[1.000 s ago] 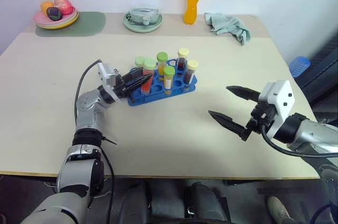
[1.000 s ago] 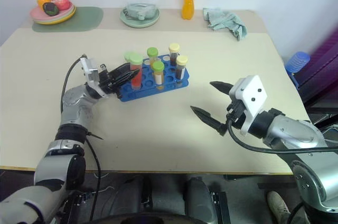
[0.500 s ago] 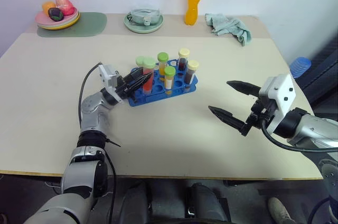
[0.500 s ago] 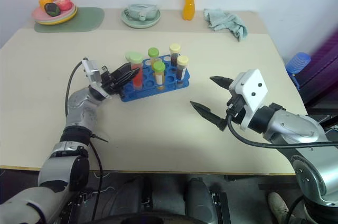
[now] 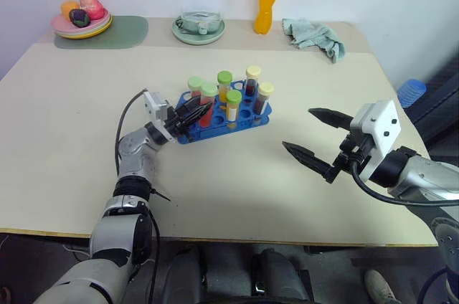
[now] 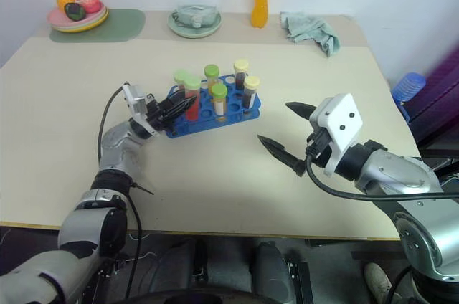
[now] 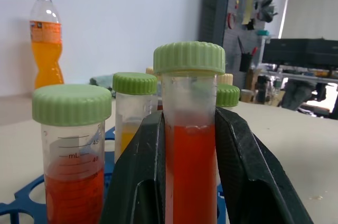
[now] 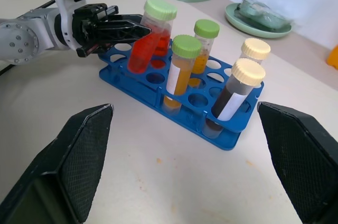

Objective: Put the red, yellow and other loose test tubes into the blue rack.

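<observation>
Between the two black fingers [image 7: 138,182] of the left gripper [image 5: 195,112] a red tube [image 7: 189,145] with a green screw cap is held upright, the pads pressed against its clear wall on both sides just below the cap. Whether the pinch has begun to loosen cannot be told, but contact on both sides is seen in the left wrist view. Below the fingers the tube is set in the near-left end of the blue rack [image 8: 227,134]; how deep it is seated cannot be seen. Just beside the gripper stands a second green-capped tube of red liquid [image 7: 71,155], and beyond it more capped tubes [image 8: 182,71] are lodged in the rack, two with cream caps at the far end from the fingers.

Well apart from the rack, the right gripper [image 5: 310,136] is held over the table [image 5: 64,139] with its fingers spread wide and nothing between them. No loose tube is seen lying on the table near either gripper.

The tube is judged light but stiff, smooth-walled and likely slippery, with liquid that shifts the weight if it is tipped. It is best taken on the bare wall just under the ribbed cap, so that the cap acts as a stop against slipping, and kept upright. A hard squeeze is not called for.
</observation>
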Robot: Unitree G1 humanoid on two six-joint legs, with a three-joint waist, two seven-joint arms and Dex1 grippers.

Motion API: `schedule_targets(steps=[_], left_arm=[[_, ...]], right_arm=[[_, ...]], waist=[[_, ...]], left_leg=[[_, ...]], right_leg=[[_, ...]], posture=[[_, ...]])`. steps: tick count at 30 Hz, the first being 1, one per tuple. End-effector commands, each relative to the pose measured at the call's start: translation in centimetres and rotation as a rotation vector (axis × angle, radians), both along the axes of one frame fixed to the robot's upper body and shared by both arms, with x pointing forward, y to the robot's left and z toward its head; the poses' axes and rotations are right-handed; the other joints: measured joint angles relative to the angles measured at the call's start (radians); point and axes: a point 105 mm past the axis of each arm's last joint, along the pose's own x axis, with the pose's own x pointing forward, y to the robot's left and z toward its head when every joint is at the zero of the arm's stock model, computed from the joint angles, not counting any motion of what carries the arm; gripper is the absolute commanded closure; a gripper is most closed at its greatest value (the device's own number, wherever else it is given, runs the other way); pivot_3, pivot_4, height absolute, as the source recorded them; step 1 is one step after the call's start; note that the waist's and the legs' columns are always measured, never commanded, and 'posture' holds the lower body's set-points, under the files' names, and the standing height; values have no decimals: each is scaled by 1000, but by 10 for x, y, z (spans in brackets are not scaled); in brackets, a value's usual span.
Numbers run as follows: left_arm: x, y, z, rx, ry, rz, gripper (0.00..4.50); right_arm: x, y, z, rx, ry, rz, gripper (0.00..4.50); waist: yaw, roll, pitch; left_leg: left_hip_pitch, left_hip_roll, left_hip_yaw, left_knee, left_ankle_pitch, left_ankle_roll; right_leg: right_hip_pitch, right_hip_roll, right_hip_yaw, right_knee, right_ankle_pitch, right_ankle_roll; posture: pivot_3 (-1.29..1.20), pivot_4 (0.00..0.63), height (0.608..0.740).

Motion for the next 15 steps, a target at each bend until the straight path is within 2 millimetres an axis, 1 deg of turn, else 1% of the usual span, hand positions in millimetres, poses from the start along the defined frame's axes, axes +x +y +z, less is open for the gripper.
schedule_targets(steps=[1, 2, 3, 5, 9, 14, 15], left_arm=[[-6, -4, -6, 15, 36, -25, 1922], [-7, -4, -5, 24, 33, -19, 1332], [-7, -3, -4, 35, 30, -16, 880], [-8, -1, -3, 50, 38, -3, 880], [-11, 10, 2, 118, 26, 69, 880], [-18, 23, 3, 186, -1, 187, 880], [-19, 24, 3, 196, -8, 211, 880]], right_arm=[[-5, 1, 9, -12, -50, 11, 0], [-5, 1, 8, -12, -49, 12, 0], [-5, 1, 8, -11, -47, 14, 0], [-5, 2, 7, -10, -42, 17, 0], [-3, 0, 1, -4, -19, 27, 0], [6, -6, -8, 11, -10, 28, 0], [6, -9, -9, 11, -11, 26, 0]], waist=[[-1, 0, 0], [-1, 0, 0], [-2, 0, 0], [-6, 0, 0], [-11, 0, 0], [-8, 0, 0], [-7, 0, 0]], left_leg=[[0, 0, 0, 0, 0, 0], [0, 0, 0, 0, 0, 0], [0, 0, 0, 0, 0, 0], [0, 0, 0, 0, 0, 0], [0, 0, 0, 0, 0, 0], [0, 0, 0, 0, 0, 0], [0, 0, 0, 0, 0, 0]], right_leg=[[0, 0, 0, 0, 0, 0], [0, 0, 0, 0, 0, 0], [0, 0, 0, 0, 0, 0], [0, 0, 0, 0, 0, 0], [-1, 0, 0, 0, 0, 0], [0, 0, 0, 0, 0, 0], [0, 0, 0, 0, 0, 0]], posture=[[0, 150, 740], [0, 150, 740], [0, 150, 740], [0, 150, 740], [0, 150, 740], [0, 150, 740], [0, 150, 740]])
